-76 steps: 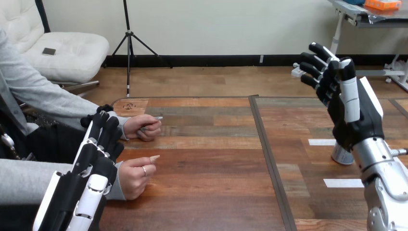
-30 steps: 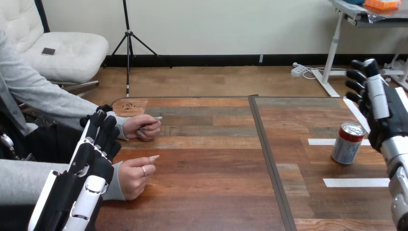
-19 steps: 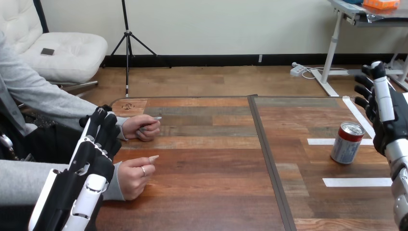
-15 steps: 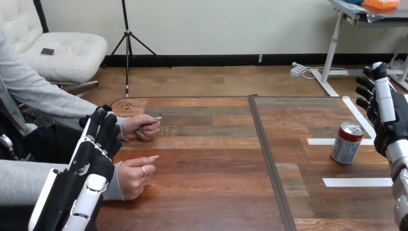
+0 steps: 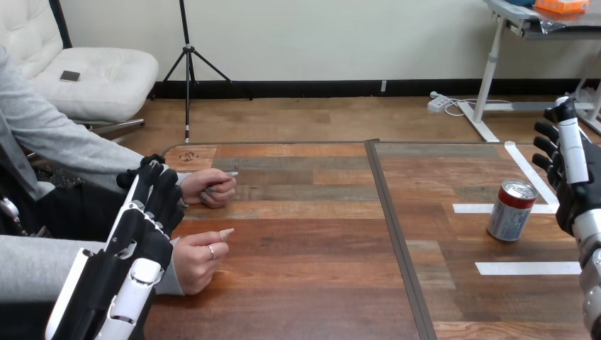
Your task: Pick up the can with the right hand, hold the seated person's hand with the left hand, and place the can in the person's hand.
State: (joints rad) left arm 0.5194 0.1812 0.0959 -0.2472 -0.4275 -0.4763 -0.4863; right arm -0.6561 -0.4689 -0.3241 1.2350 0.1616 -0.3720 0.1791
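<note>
- Can: one, red-topped with a pale body, upright on the right half of the table. It stands between two white tape strips, just below the farther one, and nothing touches it.
- Right hand: at the view's right edge, raised above the table beside the can and to its right, clear of it. The fingers are straight, point roughly level and away, and are spread a little; the hand holds nothing.
- Left hand: at the lower left, raised, back shell toward the camera. The fingers are loosely extended, point away, and grasp nothing. It overlaps the wrist of the person's near hand; whether it touches that wrist cannot be told from this angle.
- Person's near hand: rests on the table's left part, loosely curled, one fingertip pointing right, just beside the left hand.
- Person's far hand: rests on the table farther back, fingers curled and holding nothing; a long silvery fingernail pokes out to the right.
- Seam: a dark strip running front to back, dividing the table; the can lies to its right and both of the person's hands to its left, well apart from the can.
</note>
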